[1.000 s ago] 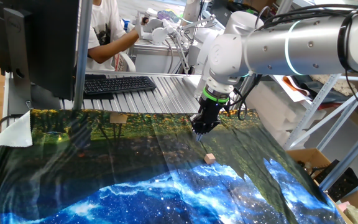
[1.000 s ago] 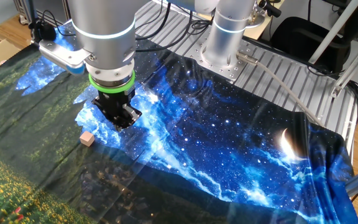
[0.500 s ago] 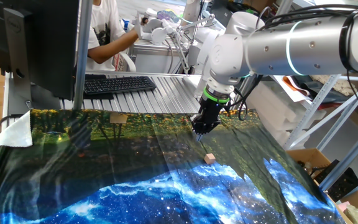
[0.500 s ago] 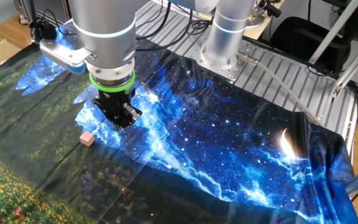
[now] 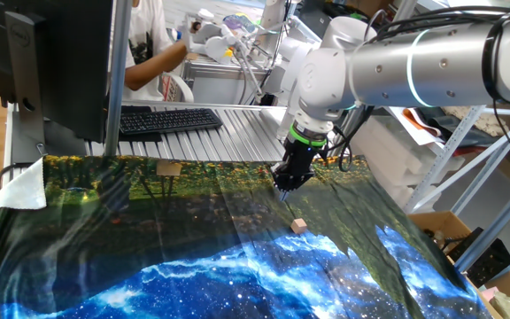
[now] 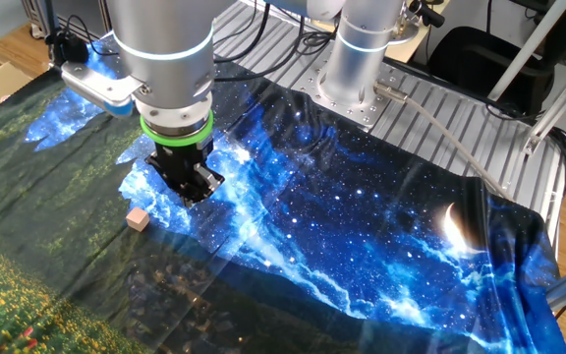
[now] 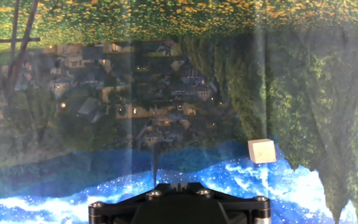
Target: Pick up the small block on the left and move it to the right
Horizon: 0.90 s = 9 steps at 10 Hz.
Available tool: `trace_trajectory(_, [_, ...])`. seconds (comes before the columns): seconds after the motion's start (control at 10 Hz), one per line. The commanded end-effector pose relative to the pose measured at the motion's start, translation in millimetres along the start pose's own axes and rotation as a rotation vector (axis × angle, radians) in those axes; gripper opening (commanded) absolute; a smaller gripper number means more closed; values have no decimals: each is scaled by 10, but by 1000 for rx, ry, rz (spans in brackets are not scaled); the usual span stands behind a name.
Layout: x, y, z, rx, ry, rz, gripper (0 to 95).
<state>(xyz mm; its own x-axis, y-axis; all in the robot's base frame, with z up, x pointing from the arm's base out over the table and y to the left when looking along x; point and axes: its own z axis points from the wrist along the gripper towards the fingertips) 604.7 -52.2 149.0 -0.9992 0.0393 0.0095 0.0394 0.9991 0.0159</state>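
Observation:
The small block point(image 5: 299, 226) is a tiny pale tan cube lying on the printed cloth. It also shows in the other fixed view point(image 6: 139, 219) and at the right of the hand view point(image 7: 261, 150). My black gripper point(image 5: 283, 184) hangs well above the cloth, a short way behind the block and not touching it. Its tip narrows to a point and holds nothing. In the other fixed view the gripper point(image 6: 193, 193) is right of and beyond the block. The hand view shows the gripper's closed fingers at the bottom edge.
A wider flat tan piece point(image 5: 168, 168) lies at the cloth's far edge. A keyboard point(image 5: 168, 120) and a monitor point(image 5: 51, 62) stand behind it, with a person at the back. The arm's base point(image 6: 357, 69) stands on the metal table.
The arm, gripper and block have not moved. Only the person in the background has shifted an arm.

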Motion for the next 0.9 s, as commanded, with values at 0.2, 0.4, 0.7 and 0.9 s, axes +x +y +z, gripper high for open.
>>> trace_trajectory(0.2, [-2,0,-1,-5,-1,32,0])
trace_trajectory(0.4, [-2,0,-1,-18,-1,34,0])
trace_trajectory(0.7, [-2,0,-1,-18,4,42,0])
trace_trajectory(0.9, [-1,0,-1,-15,4,49,0])
